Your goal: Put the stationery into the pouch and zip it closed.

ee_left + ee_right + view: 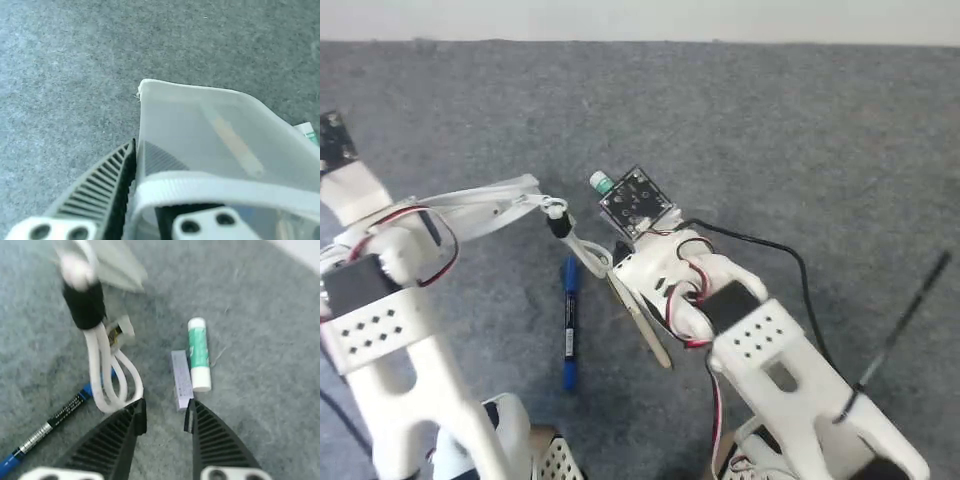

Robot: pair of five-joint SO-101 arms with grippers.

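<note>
Translucent pouch [175,125], wooden stick [234,144] perhaps inside

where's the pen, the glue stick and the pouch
pen [570,325]: high view, middle of the barrel
glue stick [198,353]: right wrist view, green label
pouch [190,125]: left wrist view, clear side wall

The pouch [200,125] is translucent white, the pen [570,325] blue, the glue stick [199,352] green-and-white, the mat [800,130] speckled grey.

The pouch [200,140] is frosted smooth plastic; the table covering [800,130] is rough cloth.
</note>
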